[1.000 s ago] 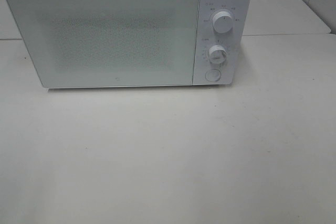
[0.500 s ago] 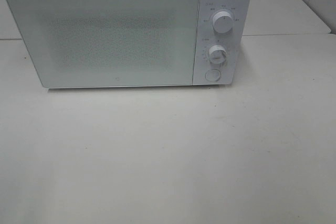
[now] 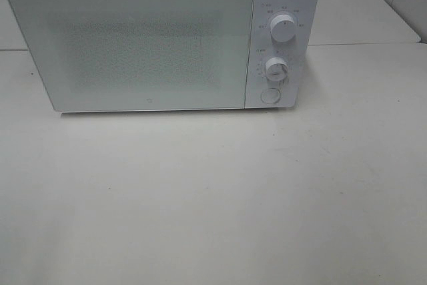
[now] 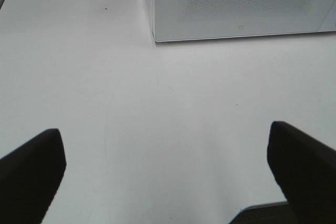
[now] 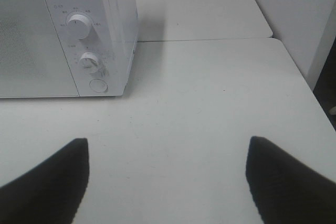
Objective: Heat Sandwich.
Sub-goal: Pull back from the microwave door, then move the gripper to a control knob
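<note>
I'm seeing the microwave point(image 3: 160, 38) sitting shut at 12 o'clock. The left gripper point(image 4: 165, 145) and right gripper point(image 5: 167, 150) are hanging released.

Noted off-white table point(image 3: 213, 205), matte, faintly scuffed. Found white microwave point(image 3: 133, 45) standing directly on it toward the back, door shut. Saw second tabletop point(image 3: 360, 11) butted behind, seam visible.

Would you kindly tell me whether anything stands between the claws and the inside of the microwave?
Yes: the microwave door is shut across its front, closing off the inside. Nothing visible lies on the table between the door and the open left claw or right claw. No sandwich shows in any view.
</note>
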Controlling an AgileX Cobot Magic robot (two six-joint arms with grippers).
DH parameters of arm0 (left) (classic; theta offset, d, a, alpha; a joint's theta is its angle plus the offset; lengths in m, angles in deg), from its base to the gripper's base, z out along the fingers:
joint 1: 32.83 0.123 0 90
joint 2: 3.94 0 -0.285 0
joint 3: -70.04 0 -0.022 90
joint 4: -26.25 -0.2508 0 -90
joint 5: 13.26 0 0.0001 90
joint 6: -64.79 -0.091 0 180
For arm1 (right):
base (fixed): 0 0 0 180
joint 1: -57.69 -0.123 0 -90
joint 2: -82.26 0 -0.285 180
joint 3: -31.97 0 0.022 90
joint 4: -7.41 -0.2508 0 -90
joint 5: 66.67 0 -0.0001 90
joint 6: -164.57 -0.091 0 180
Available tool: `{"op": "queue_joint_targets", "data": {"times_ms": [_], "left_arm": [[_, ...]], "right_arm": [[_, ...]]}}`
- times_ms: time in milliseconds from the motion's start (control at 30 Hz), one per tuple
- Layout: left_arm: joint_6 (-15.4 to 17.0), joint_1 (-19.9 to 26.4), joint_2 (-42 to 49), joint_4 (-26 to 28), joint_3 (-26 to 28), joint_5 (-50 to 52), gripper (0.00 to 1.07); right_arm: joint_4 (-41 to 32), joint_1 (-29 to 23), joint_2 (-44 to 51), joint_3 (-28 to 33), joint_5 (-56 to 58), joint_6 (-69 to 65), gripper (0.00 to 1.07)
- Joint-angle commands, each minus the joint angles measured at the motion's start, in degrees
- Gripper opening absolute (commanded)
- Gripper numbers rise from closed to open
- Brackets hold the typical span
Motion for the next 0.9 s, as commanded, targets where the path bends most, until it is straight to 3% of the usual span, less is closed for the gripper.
{"op": "queue_joint_targets", "data": {"times_ms": [33,900], "left_arm": [[0.3,0.1,1.7,-0.1,-0.2,0.5,1.03],[0.3,0.1,1.7,-0.1,-0.2,0.5,1.03]], "right_arm": [[0.4,0.1,-3.6,-0.3,-3.0,-0.3,0.8],[0.2,0.1,-27.7,9.6,-37.1,-0.3,0.76]]}}
